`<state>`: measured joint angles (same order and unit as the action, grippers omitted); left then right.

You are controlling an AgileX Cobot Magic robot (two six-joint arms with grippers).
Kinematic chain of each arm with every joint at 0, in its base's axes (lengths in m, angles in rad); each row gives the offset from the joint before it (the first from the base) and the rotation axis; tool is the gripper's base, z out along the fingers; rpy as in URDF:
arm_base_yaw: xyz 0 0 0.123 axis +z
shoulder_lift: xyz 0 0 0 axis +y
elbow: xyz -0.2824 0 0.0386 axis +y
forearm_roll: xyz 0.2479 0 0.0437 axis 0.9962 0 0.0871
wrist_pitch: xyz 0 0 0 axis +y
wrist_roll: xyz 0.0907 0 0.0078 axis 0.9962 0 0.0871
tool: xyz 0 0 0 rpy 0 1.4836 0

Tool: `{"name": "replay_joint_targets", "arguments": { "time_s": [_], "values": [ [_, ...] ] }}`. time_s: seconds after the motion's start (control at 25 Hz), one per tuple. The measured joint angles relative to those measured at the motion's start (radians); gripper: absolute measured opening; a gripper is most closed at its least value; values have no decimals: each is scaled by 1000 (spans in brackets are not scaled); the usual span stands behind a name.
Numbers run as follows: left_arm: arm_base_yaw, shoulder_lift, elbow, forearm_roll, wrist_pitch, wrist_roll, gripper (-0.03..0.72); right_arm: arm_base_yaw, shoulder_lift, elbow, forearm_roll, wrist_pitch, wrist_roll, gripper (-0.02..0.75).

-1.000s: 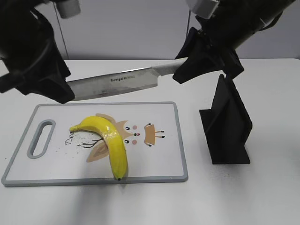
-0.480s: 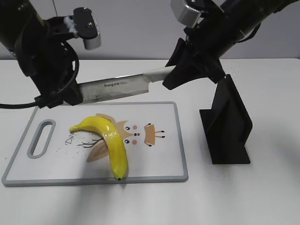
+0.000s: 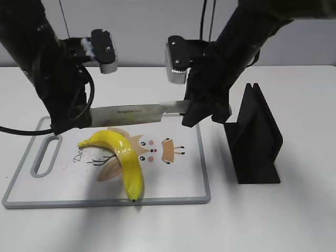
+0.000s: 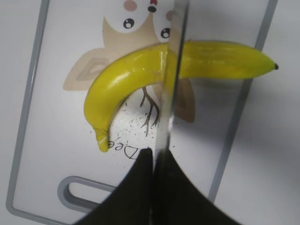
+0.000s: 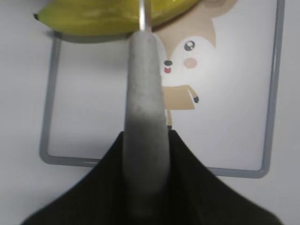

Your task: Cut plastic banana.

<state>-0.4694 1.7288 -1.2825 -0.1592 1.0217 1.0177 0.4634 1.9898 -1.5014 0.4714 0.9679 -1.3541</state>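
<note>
A: Where's the banana (image 3: 122, 155)?

B: Lower-left centre of the exterior view, lying on the board (image 3: 178, 181), stem to the left, dark tip near the board's front edge. Nothing touches it yet.

A: Knife (image 3: 134, 113)?

B: Held level above it, blade pointing frame-left. The right gripper (image 3: 202, 113) has its jaws pinched on the grey handle (image 5: 144, 101). The left gripper (image 3: 65, 118) has its jaws clamped on the blade near the tip; left wrist view shows the blade (image 4: 171, 79) edge-on, crossing the banana about mid-length.

A: So the step is?

B: Lowering for the cut, I'd say. To do it well: both arms come down together so the blade stays level, and stay lined up on the seam band at the middle, where a toy like this probably parts.

A: Risks?

B: Glossy curved fruit may roll or skid under a tilted blade. Press straight down, no sawing. The stand (image 3: 254, 139) at right, on the tabletop (image 3: 273, 220), sits just beside the right arm.
</note>
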Motion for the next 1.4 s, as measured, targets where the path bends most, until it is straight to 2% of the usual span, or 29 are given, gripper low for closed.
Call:
{"name": "replay_joint_targets", "arguments": {
  "time_s": [0.08,0.16,0.36,0.56,0.64,1.12,1.4],
  "values": [
    [2,19,0,11,-4,0,-5,32,2,0,-78,-56,37,191],
    [2,33,0,13,-13,0,-7,44,2,0,-107,-78,50,190],
    [2,77,35,-19,-61,-1,-7,47,42,0,-128,-62,72,190],
    [2,138,152,-44,-239,0,-7,47,157,0,-131,-67,78,190],
    [2,148,157,-51,-260,3,-5,47,175,-3,-145,-68,79,190],
    [3,150,152,-57,-249,5,-5,48,152,-9,-151,-46,89,190],
    [1,10,108,-59,-146,4,-5,48,-10,-3,-160,-2,94,189]
  ]
}}
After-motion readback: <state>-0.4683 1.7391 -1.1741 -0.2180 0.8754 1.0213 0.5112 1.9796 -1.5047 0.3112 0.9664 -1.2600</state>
